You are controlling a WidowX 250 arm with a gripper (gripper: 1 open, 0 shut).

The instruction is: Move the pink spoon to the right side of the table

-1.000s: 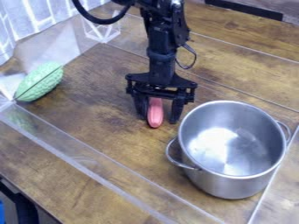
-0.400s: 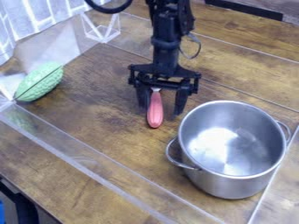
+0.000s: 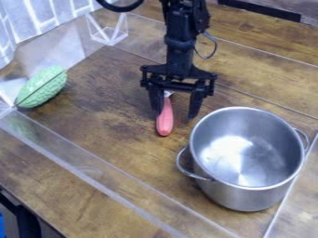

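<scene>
The pink spoon [image 3: 165, 118] lies flat on the dark wood table [image 3: 112, 139], just left of the steel pot, its handle pointing toward the front. My gripper [image 3: 177, 109] hangs open right above the spoon's far end, its black fingers [image 3: 192, 104] spread on either side and holding nothing. The arm rises behind it toward the top of the view.
A steel pot [image 3: 244, 156] stands at the right front, close beside the spoon. A green ribbed vegetable-like object [image 3: 43, 86] lies at the left. A clear plastic strip [image 3: 74, 153] runs across the table's front. A clear box [image 3: 110, 30] sits at the back.
The gripper has risen a little, drifting right and back. The spoon still lies on the table.
</scene>
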